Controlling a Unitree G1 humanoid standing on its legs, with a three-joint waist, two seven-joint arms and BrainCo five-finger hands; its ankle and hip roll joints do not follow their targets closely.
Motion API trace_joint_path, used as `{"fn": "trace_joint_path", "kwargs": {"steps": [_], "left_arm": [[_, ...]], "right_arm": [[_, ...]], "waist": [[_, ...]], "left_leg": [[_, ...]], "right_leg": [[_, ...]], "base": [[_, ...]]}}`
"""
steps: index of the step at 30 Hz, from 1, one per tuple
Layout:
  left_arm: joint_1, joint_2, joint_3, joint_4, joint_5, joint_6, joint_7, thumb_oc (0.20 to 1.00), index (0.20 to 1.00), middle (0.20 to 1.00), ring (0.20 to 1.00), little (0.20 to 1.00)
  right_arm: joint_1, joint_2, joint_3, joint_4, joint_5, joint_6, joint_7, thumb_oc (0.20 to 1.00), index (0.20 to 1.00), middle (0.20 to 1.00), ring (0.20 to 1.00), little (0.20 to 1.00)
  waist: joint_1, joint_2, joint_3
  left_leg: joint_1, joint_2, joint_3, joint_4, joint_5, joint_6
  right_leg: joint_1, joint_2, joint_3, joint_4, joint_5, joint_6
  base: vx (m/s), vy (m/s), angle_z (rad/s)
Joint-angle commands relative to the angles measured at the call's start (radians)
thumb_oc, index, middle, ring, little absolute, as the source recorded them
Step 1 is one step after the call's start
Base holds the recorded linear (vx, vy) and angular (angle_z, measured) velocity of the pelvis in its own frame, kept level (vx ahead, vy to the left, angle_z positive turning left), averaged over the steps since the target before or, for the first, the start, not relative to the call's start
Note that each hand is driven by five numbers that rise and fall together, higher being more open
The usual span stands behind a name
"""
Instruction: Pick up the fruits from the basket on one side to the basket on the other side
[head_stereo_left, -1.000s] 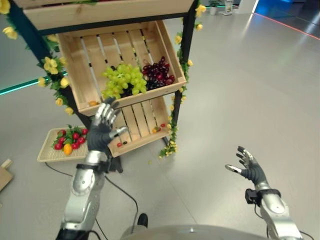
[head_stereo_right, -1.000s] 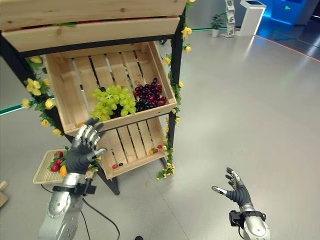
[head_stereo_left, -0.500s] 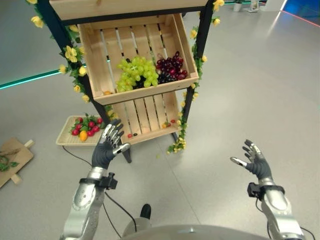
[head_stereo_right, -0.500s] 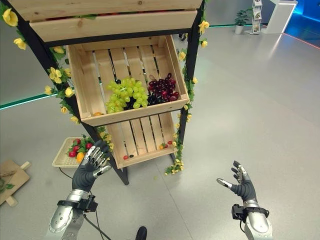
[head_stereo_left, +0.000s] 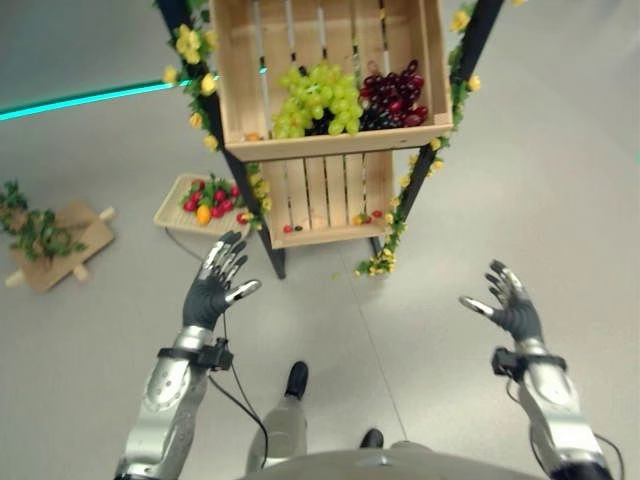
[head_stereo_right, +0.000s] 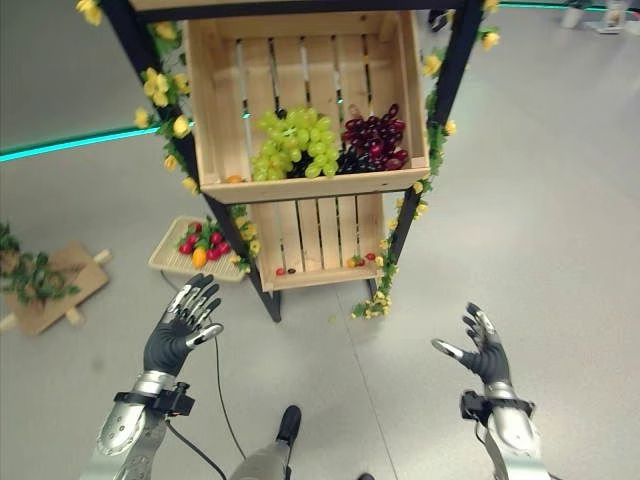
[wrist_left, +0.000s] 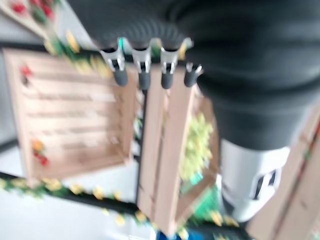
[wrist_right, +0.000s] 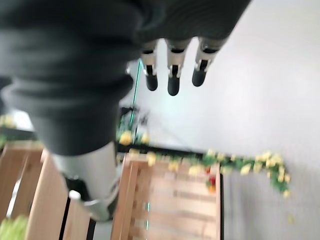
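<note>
Compared with a second ago, the whole picture has shifted: the wooden stand (head_stereo_left: 330, 110) now sits higher and smaller in the head views, so the camera has pulled back from it. The left hand (head_stereo_left: 215, 285), which was raised in front of the upper crate's front board, now hangs over bare floor, to the left of the lower crate (head_stereo_left: 335, 200). The right hand (head_stereo_left: 505, 300) remains out to the right over the floor, far from everything. In my judgement this means the robot is stepping away or re-positioning, and no pick has begun.

Both hands are empty. The left hand has its fingers spread and straight with the thumb out to the side; its wrist view shows the dark fingertips (wrist_left: 142, 77) in a row with nothing between them. The right hand is also spread wide, palm half turned up, and holds nothing.

The fruits lie as follows. The green grapes (head_stereo_left: 318, 95) and the dark red grapes (head_stereo_left: 392, 95) rest side by side in the upper crate (head_stereo_left: 330, 75), against its front board. A few small fruits lie in the lower crate. The flat woven basket (head_stereo_left: 205, 205) stands on the floor just left of the stand's leg, with red fruits and an orange one (head_stereo_left: 204, 213) in it. This basket is the nearest to the left fingers, above them in the view and apart from them
</note>
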Motion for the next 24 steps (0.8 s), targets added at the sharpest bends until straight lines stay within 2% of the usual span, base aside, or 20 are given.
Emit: {"fn": "trace_joint_path", "kwargs": {"steps": [1, 2, 3, 5, 7, 8, 9, 10, 13, 17, 20, 21, 22, 24], "left_arm": [[-0.035, 0.008, 0.011, -0.052, 0.01, -0.064, -0.013, 1.0, 1.0, 1.0, 1.0, 1.0], [-0.05, -0.004, 0.008, -0.048, 0.012, -0.067, -0.005, 1.0, 1.0, 1.0, 1.0, 1.0], [-0.05, -0.005, 0.008, -0.048, 0.012, -0.067, -0.005, 1.0, 1.0, 1.0, 1.0, 1.0], [-0.062, -0.007, 0.003, -0.046, 0.031, -0.068, 0.007, 1.0, 1.0, 1.0, 1.0, 1.0], [-0.073, 0.004, -0.006, -0.056, 0.064, -0.072, 0.014, 1.0, 1.0, 1.0, 1.0, 1.0], [-0.073, 0.005, -0.006, -0.057, 0.064, -0.071, 0.014, 1.0, 1.0, 1.0, 1.0, 1.0], [-0.065, 0.016, -0.001, -0.067, 0.076, -0.075, 0.013, 1.0, 1.0, 1.0, 1.0, 1.0], [-0.065, 0.017, 0.0, -0.067, 0.076, -0.075, 0.013, 1.0, 1.0, 1.0, 1.0, 1.0], [-0.056, 0.026, 0.03, -0.072, 0.093, -0.079, 0.032, 1.0, 1.0, 1.0, 1.0, 1.0], [-0.061, 0.041, 0.053, -0.08, 0.1, -0.081, 0.038, 1.0, 1.0, 1.0, 1.0, 1.0], [-0.072, 0.046, 0.043, -0.077, 0.11, -0.079, 0.037, 1.0, 1.0, 1.0, 1.0, 1.0], [-0.081, 0.05, 0.039, -0.064, 0.126, -0.08, 0.039, 1.0, 1.0, 1.0, 1.0, 1.0], [-0.082, 0.05, 0.038, -0.061, 0.136, -0.081, 0.043, 1.0, 1.0, 1.0, 1.0, 1.0], [-0.087, 0.049, 0.033, -0.05, 0.136, -0.078, 0.04, 1.0, 1.0, 1.0, 1.0, 1.0]], "right_arm": [[-0.015, -0.05, -0.021, -0.038, 0.011, -0.057, -0.009, 1.0, 1.0, 1.0, 1.0, 1.0], [-0.014, -0.045, -0.018, -0.029, 0.01, -0.054, -0.01, 1.0, 1.0, 1.0, 1.0, 1.0], [-0.014, -0.045, -0.018, -0.029, 0.01, -0.054, -0.01, 1.0, 1.0, 1.0, 1.0, 1.0], [-0.011, -0.036, -0.019, -0.021, 0.012, -0.049, -0.011, 1.0, 1.0, 1.0, 1.0, 1.0], [-0.011, -0.028, -0.03, -0.01, 0.016, -0.047, -0.024, 1.0, 1.0, 1.0, 1.0, 1.0], [-0.011, -0.028, -0.03, -0.01, 0.016, -0.047, -0.024, 1.0, 1.0, 1.0, 1.0, 1.0], [-0.014, -0.022, -0.024, -0.004, 0.01, -0.046, -0.026, 1.0, 1.0, 1.0, 1.0, 1.0], [-0.015, -0.022, -0.024, -0.003, 0.01, -0.046, -0.026, 1.0, 1.0, 1.0, 1.0, 1.0], [-0.046, -0.012, -0.005, 0.0, -0.013, -0.038, -0.025, 1.0, 1.0, 1.0, 1.0, 1.0], [-0.045, -0.003, 0.002, -0.011, -0.026, -0.031, -0.015, 1.0, 1.0, 1.0, 1.0, 1.0], [-0.035, 0.001, 0.002, -0.02, -0.034, -0.031, -0.011, 1.0, 1.0, 1.0, 1.0, 1.0], [-0.027, 0.006, 0.003, -0.037, -0.043, -0.027, -0.005, 1.0, 1.0, 1.0, 1.0, 1.0], [-0.023, 0.011, 0.006, -0.048, -0.046, -0.028, 0.001, 1.0, 1.0, 1.0, 1.0, 1.0], [0.0, 0.008, -0.006, -0.078, -0.043, -0.026, 0.019, 1.0, 1.0, 1.0, 1.0, 1.0]], "waist": [[-0.057, 0.016, -0.099], [-0.073, 0.03, -0.121], [-0.073, 0.031, -0.12], [-0.092, 0.043, -0.136], [-0.097, 0.043, -0.146], [-0.098, 0.043, -0.146], [-0.092, 0.05, -0.145], [-0.092, 0.049, -0.145], [-0.073, 0.029, -0.119], [-0.074, 0.013, -0.105], [-0.085, 0.005, -0.097], [-0.11, -0.005, -0.082], [-0.132, -0.003, -0.071], [-0.18, -0.001, -0.063]], "left_leg": [[0.114, 0.047, 0.011, 0.096, -0.133, 0.027], [0.216, 0.044, -0.004, 0.09, -0.174, 0.025], [0.22, 0.045, -0.005, 0.088, -0.174, 0.024], [0.287, 0.055, 0.004, 0.011, -0.208, 0.035], [0.287, 0.075, 0.038, -0.107, -0.224, 0.051], [0.288, 0.075, 0.038, -0.109, -0.223, 0.051], [0.297, 0.078, 0.041, -0.138, -0.254, 0.064], [0.297, 0.077, 0.043, -0.137, -0.254, 0.065], [0.262, 0.009, 0.041, -0.139, -0.241, 0.11], [0.243, -0.032, 0.061, -0.119, -0.257, 0.134], [0.244, -0.052, 0.075, -0.106, -0.269, 0.145], [0.242, -0.067, 0.097, -0.106, -0.261, 0.158], [0.242, -0.062, 0.113, -0.105, -0.261, 0.163], [0.224, -0.063, 0.137, -0.104, -0.241, 0.178]], "right_leg": [[-0.084, 0.019, 0.018, -0.011, 0.0, 0.054], [-0.112, 0.006, 0.007, -0.008, 0.029, 0.061], [-0.11, 0.007, 0.007, -0.008, 0.028, 0.062], [-0.142, -0.005, -0.003, 0.011, 0.047, 0.074], [-0.151, -0.033, -0.033, 0.018, 0.072, 0.093], [-0.151, -0.033, -0.033, 0.018, 0.072, 0.093], [-0.157, -0.033, -0.021, 0.028, 0.072, 0.114], [-0.158, -0.035, -0.019, 0.029, 0.073, 0.115], [-0.206, -0.092, -0.015, 0.058, 0.124, 0.136], [-0.236, -0.143, 0.015, 0.077, 0.154, 0.167], [-0.242, -0.153, 0.04, 0.08, 0.169, 0.178], [-0.267, -0.155, 0.09, 0.078, 0.195, 0.192], [-0.286, -0.145, 0.127, 0.084, 0.203, 0.202], [-0.331, -0.104, 0.251, 0.141, 0.179, 0.197]], "base": [[-0.11, 0.212, 0.82], [-0.08, 0.173, 0.82], [-0.11, 0.2, 0.56], [-0.11, 0.181, 0.56], [-0.14, 0.271, 0.53], [-0.1, 0.306, 0.25], [-0.03, 0.157, 0.1], [-0.09, 0.265, 0.2], [-0.25, 0.3, 0.09], [-0.17, 0.259, -0.16], [-0.09, 0.166, -0.02], [-0.17, 0.155, -0.19], [-0.25, 0.196, -0.4], [-0.22, 0.126, -0.72]]}}
